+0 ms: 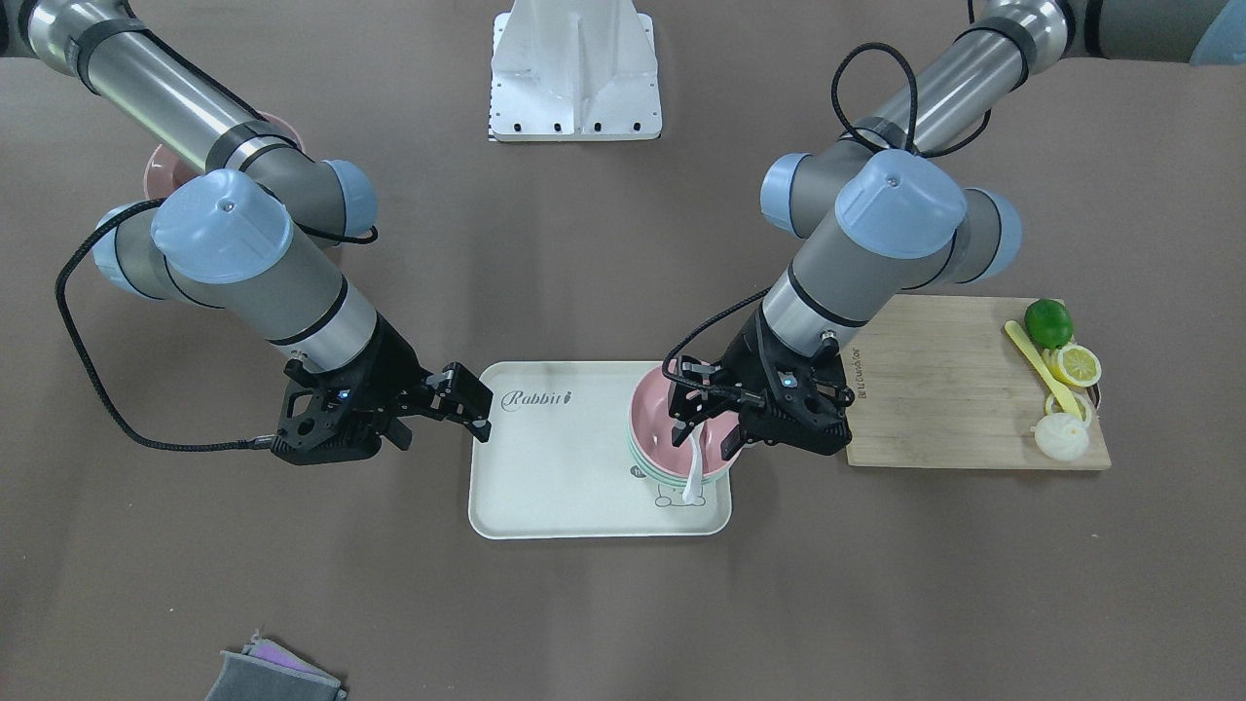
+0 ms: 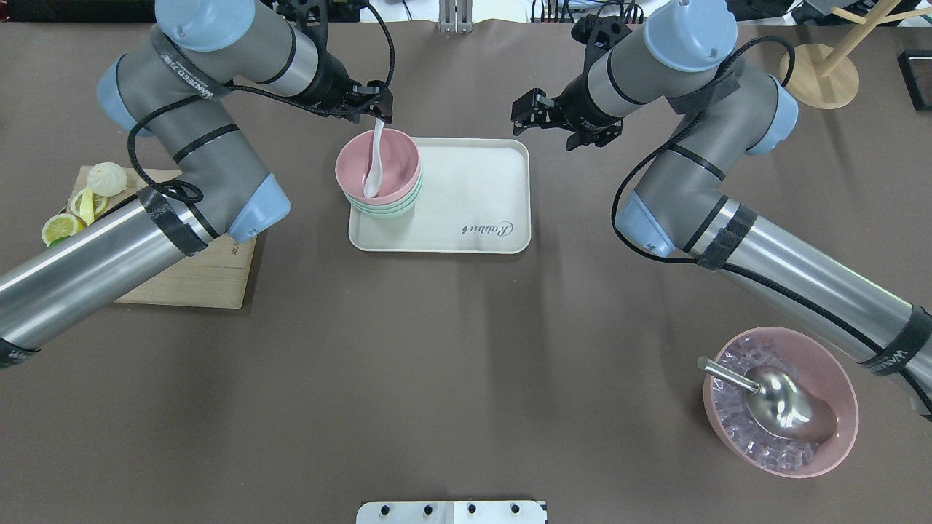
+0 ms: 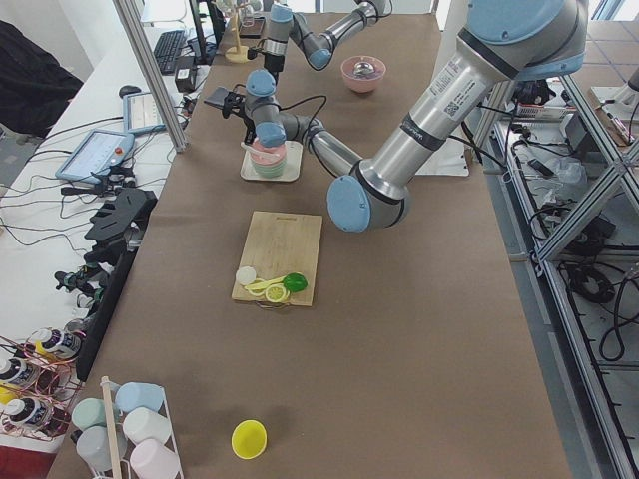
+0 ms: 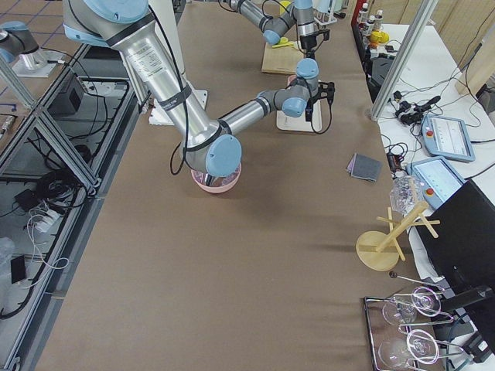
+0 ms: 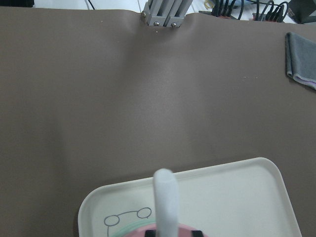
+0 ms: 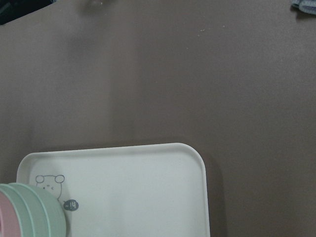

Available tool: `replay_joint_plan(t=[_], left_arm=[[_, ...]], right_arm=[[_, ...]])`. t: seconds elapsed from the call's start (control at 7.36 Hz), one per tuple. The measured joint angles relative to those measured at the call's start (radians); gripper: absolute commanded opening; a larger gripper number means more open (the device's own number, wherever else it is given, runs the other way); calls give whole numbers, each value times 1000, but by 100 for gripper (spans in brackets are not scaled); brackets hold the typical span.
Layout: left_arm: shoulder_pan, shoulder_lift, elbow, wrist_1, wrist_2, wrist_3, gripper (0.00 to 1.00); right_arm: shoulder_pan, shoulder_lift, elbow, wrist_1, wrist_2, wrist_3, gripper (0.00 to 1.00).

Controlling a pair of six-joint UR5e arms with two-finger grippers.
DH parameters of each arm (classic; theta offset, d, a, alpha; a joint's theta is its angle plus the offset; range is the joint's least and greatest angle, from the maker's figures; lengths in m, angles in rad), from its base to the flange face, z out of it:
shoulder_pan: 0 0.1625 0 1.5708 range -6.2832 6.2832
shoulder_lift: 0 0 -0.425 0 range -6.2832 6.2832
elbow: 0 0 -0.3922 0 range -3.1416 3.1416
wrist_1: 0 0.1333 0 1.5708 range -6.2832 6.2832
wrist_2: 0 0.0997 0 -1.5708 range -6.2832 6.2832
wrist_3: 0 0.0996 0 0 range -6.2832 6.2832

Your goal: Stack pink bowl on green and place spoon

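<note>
The pink bowl (image 2: pixel 397 164) sits nested on top of the stack of mint-green bowls (image 2: pixel 386 211) at one end of the white tray (image 2: pixel 473 189). The white spoon (image 2: pixel 373 171) lies with its scoop in the pink bowl and its handle leaning over the far rim. My left gripper (image 2: pixel 377 109) is at that rim, its fingers either side of the handle with a gap showing, so it looks open. In the front view the left gripper (image 1: pixel 705 433) straddles the spoon (image 1: pixel 692 482). My right gripper (image 2: pixel 523 116) is open and empty, just off the tray's other end.
A wooden cutting board (image 1: pixel 934 389) with a lime, lemon slices and a yellow utensil lies beyond the left arm. A pink bowl of ice with a steel scoop (image 2: pixel 783 407) stands near the right arm's base. A grey cloth (image 1: pixel 273 677) lies at the operators' edge.
</note>
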Motion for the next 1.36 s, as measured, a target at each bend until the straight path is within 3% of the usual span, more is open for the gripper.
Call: replay_joint_plan(t=[0.27, 0.54, 0.82, 1.09, 1.36], left_arm=[[-78, 21, -54, 102, -138, 6, 99], [-193, 129, -160, 147, -181, 51, 99], [-315, 222, -216, 258, -188, 275, 99], [-419, 303, -253, 446, -189, 522, 99], [-498, 467, -261, 428, -191, 652, 99]], right_arm=[[34, -23, 6, -8, 31, -21, 100], [150, -112, 57, -112, 110, -224, 100], [267, -272, 154, -258, 135, -533, 100], [410, -466, 185, -289, 188, -846, 100], [529, -613, 173, -287, 251, -990, 100]])
